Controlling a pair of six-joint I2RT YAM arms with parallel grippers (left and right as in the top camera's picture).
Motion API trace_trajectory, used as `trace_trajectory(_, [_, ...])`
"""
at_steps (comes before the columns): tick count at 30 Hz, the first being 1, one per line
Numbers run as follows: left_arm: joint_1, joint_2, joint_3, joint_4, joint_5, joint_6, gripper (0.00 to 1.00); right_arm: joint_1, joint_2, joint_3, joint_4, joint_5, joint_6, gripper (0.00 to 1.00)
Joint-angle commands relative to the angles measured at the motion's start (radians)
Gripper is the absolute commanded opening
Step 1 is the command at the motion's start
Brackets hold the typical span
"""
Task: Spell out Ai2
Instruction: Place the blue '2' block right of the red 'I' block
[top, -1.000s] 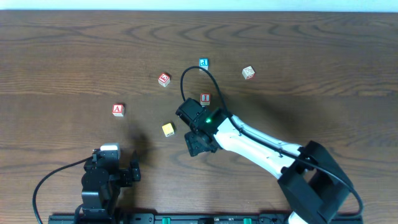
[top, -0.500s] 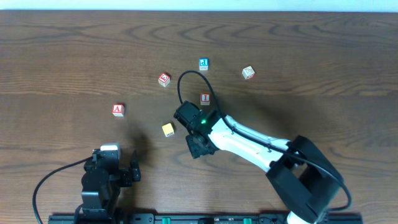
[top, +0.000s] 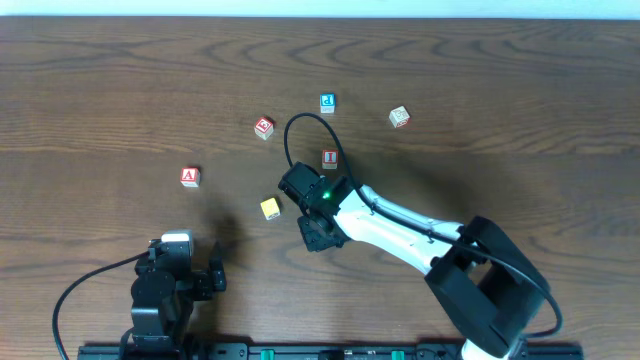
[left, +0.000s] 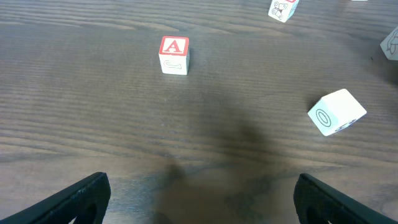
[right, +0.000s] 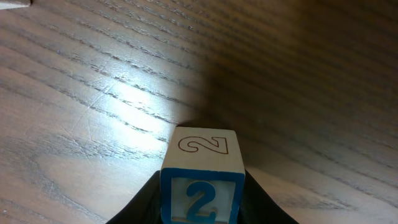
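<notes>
Mia: Where is the 2 block (right: 201, 180)?

Tom: In the right gripper (top: 320, 233), near the middle of the table (top: 100, 80). The wrist view shows dark fingers (right: 142, 200) pressed against both its sides, with a blue 2 facing the camera and an outlined 2 on top. From overhead the block is hidden under the claw.

Mia: Is it lifted, or resting on the wood?

Tom: I cannot tell. There is a shadow just beyond it and nothing more to go on.

Mia: And the other letters?

Tom: The A block (top: 190, 177) sits at the left, red letter up, well apart from the others. The I block (top: 330, 158) lies just beyond the right wrist, near it but not touching.

Mia: Anything else out there?

Tom: A blue d block (top: 327, 102) lies farther back than the I block, with a red block (top: 264, 127) to its left. A pale block (top: 400, 117) is at the far right, and a yellow block (top: 270, 208) sits just left of the right arm.

Mia: What about the left gripper (left: 200, 190)?

Tom: It is at the near left with its jaws spread wide and nothing between them. Its camera shows the A block ahead and the yellow block nearer at the right — a ring is printed on that block's pale side.
</notes>
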Motion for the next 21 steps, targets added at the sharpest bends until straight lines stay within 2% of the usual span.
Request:
trace_trajectory(1, [0.004, -0.006, -0.006, -0.005, -0.006, 0.014, 0.96, -0.032, 0.003, 0.071, -0.03, 0.035, 0.0, 0.19])
trace_trajectory(5, [0.004, -0.006, -0.006, -0.005, -0.006, 0.014, 0.95, -0.099, -0.009, 0.26, -0.132, 0.129, 0.0, 0.17])
trace_trajectory(7, [0.004, -0.006, -0.006, -0.005, -0.006, 0.014, 0.95, -0.147, -0.011, 0.399, -0.183, 0.171, -0.018, 0.19])
trace_trajectory(10, [0.004, -0.006, -0.006, -0.005, -0.006, 0.014, 0.95, -0.203, -0.011, 0.51, -0.192, 0.183, -0.064, 0.17])
trace_trajectory(16, [0.004, -0.006, -0.006, -0.005, -0.006, 0.014, 0.96, -0.296, 0.011, 0.491, -0.189, 0.152, -0.052, 0.16])
trace_trajectory(21, [0.004, -0.006, -0.006, -0.005, -0.006, 0.014, 0.95, -0.303, 0.103, 0.476, -0.181, 0.142, -0.046, 0.17])
